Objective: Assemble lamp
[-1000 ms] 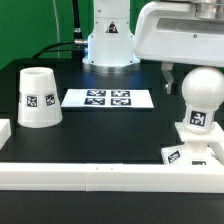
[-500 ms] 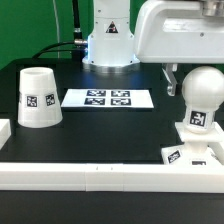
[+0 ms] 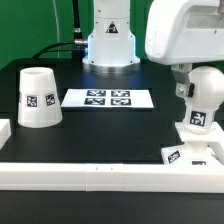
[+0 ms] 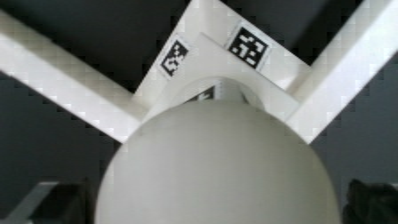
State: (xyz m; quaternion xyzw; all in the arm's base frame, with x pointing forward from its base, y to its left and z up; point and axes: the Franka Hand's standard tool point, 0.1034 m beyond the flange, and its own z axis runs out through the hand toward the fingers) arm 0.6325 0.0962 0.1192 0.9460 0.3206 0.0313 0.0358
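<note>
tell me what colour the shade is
White shade, with a black-and-white square tag on its side; best in the exterior view.

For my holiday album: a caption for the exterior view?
Robot's pincer straddles a round-headed white plastic bulb; a tapered white plastic shade stands apart.

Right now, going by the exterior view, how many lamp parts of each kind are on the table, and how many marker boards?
Shade: 1
Bulb: 1
Base: 1
Marker board: 1
Total: 4
</note>
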